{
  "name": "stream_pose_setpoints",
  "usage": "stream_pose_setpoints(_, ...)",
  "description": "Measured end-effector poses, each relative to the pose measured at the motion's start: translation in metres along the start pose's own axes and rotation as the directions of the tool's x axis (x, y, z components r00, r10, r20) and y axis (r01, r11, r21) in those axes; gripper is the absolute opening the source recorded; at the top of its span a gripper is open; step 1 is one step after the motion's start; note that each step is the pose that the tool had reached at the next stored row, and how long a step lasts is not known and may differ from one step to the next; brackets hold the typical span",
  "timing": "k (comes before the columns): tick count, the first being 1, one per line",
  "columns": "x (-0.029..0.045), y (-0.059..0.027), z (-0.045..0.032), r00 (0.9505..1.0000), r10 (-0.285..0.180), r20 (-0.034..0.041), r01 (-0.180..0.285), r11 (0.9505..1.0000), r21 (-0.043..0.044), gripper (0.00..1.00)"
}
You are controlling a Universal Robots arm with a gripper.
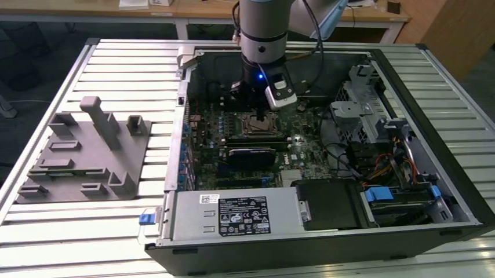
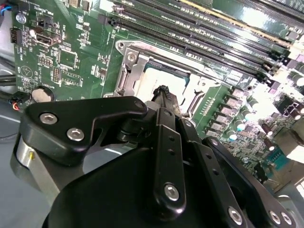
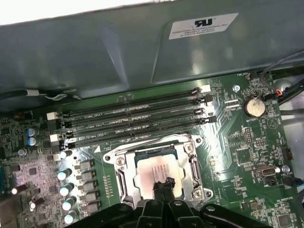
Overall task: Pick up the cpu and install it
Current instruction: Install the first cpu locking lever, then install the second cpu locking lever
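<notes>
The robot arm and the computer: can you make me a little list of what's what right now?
place: open computer case on a slatted table
gripper: low over the socket, fingertips close together
cpu: silvery square lying inside the socket frame
gripper and cpu: tips at the chip's top; contact unclear
memory slots: four long slots beside the socket
grey tray: outside the case, at the exterior view's left

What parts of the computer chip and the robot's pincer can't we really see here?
- In the exterior view, the pincer's tips hide a small part of the cpu socket.
- In both wrist views, the pincer covers part of the cpu, so whether its tips touch the chip cannot be told.
- In the second wrist view, the pincer's black linkage hides the near edge of the cpu.
- Whether the cpu is fully seated cannot be told.
</notes>
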State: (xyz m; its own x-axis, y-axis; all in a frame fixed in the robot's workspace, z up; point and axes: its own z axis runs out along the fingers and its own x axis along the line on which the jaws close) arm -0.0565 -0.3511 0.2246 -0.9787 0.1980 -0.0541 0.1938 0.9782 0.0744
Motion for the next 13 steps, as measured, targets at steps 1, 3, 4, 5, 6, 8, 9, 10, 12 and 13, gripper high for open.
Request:
stream_pose_setpoints(1, -0.0001, 0.0002, -0.0012, 1.0, 0.0, 0.0, 0.0, 1.0, 0.0003, 0.11)
stream_pose_setpoints(3, -0.0003, 0.0004, -0.0043, 1.0, -0.001, -0.0002, 0.001, 1.0, 0.0011, 0.11)
stream_pose_setpoints(4, -0.0005, 0.0005, -0.0062, 1.0, -0.001, -0.0002, 0.001, 1.0, 0.0013, 0.11)
stream_pose_setpoints(5, -0.0006, 0.0007, -0.0081, 1.0, -0.002, -0.0002, 0.002, 1.0, 0.0014, 0.11)
stream_pose_setpoints(6, -0.0007, 0.0008, -0.0093, 1.0, -0.002, -0.0003, 0.002, 1.0, 0.0015, 0.11)
stream_pose_setpoints(8, -0.0007, 0.0008, -0.0096, 1.0, -0.002, -0.0002, 0.002, 1.0, 0.0013, 0.11)
stream_pose_setpoints(9, -0.0007, 0.0008, -0.0096, 1.0, -0.002, -0.0002, 0.002, 1.0, 0.0012, 0.11)
stream_pose_setpoints(10, -0.0007, 0.0008, -0.0096, 1.0, -0.002, -0.0001, 0.002, 1.0, 0.0012, 0.11)
stream_pose_setpoints(12, -0.0007, 0.0008, -0.01, 1.0, -0.002, -0.0002, 0.002, 1.0, 0.0014, 0.11)
stream_pose_setpoints(13, -0.0007, 0.0008, -0.01, 1.0, -0.002, -0.0002, 0.002, 1.0, 0.0014, 0.11)
